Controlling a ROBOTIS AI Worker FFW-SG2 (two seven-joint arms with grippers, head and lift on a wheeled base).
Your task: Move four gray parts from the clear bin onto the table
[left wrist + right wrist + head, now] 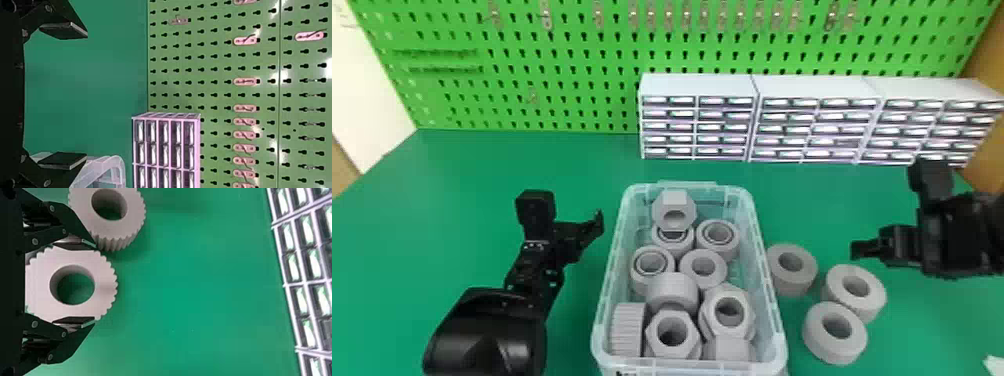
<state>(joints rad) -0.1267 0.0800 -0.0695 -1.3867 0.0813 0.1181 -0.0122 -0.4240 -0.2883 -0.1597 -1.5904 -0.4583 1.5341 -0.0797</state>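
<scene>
Left gripper (577,235) wide apart; right gripper (869,249) partly apart — fingers hide edges of gray part (103,282). Clear bin (615,250) — front cut off.

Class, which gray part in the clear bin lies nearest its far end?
The six-sided part, its hole facing the robot; all others in the bin lie nearer the robot.
</scene>
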